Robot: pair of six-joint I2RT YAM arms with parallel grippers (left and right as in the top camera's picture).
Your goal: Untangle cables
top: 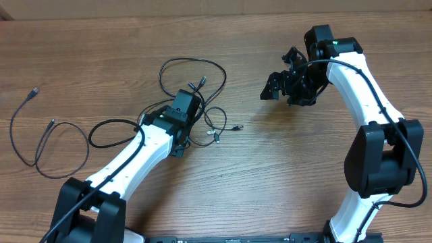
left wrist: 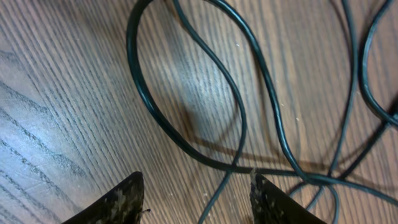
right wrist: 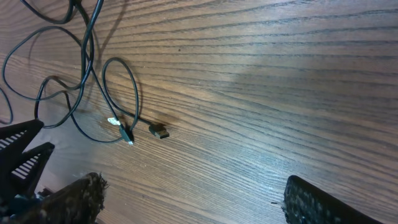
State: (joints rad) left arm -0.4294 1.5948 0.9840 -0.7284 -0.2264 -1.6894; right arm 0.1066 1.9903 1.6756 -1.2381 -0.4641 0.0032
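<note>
The cables (top: 200, 83) lie in a loose knot on the table (top: 304, 169), a little left of the middle, with loops crossing each other and two plug ends (top: 212, 133) pointing out on the right side. One more cable (top: 32, 93) lies apart at the far left, not touching the knot. My left gripper (top: 191, 101) stands directly over the knot. In its wrist view the fingers (left wrist: 118, 202) are apart and grasp nothing, with one strand (left wrist: 239, 118) running between them on the wood; I think it is placed so to pick one single strand. My right gripper (top: 283, 84) is released and wide, empty, and hangs well apart to the right, I suppose to keep out of the way. Its camera sees a small loop (right wrist: 135, 93) and a plug (right wrist: 158, 132). Between the knot and the right gripper the wood is bare, so I have room to pull a strand that way. The far edge of the table is near the top loop.
</note>
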